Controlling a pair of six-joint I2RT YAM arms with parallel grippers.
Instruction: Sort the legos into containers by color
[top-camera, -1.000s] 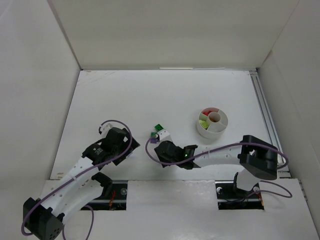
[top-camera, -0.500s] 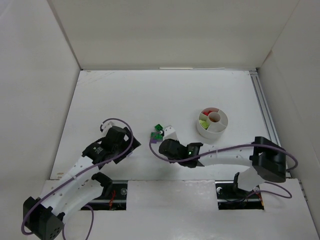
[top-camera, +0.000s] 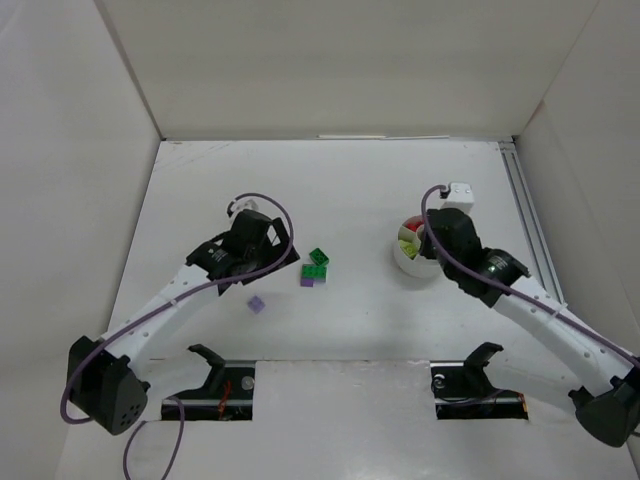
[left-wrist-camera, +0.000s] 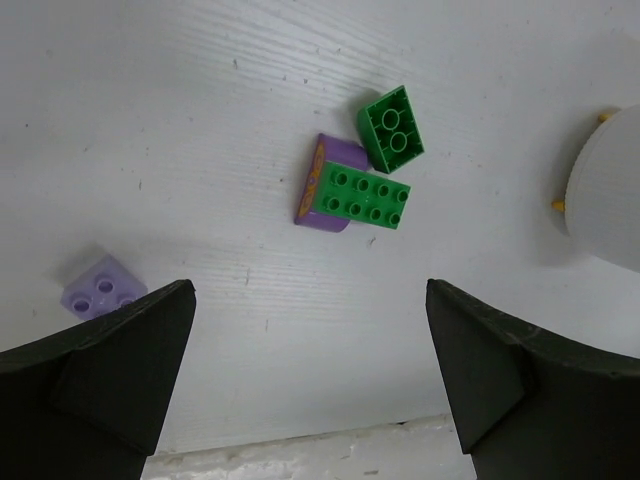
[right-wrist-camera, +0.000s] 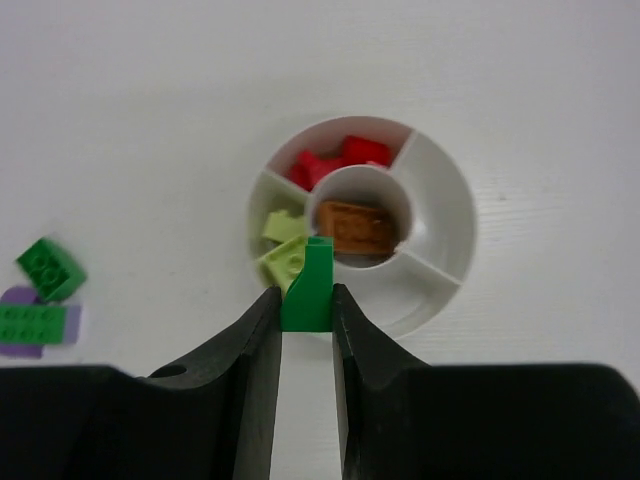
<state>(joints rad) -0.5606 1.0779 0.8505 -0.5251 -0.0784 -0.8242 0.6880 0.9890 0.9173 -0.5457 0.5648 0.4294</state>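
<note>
No legible text, label, brand name or number anywhere in these views. Only a faint orange printed marking on the side face of the purple brick (left-wrist-camera: 312, 190), too small to read as letters or a sign.

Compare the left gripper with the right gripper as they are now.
The left gripper is wide open and empty; the right gripper is shut on a green brick. The left gripper hangs over the long green brick sitting on the purple brick; the right gripper hangs over the white dish. Both are black, two-fingered and point downward.
</note>
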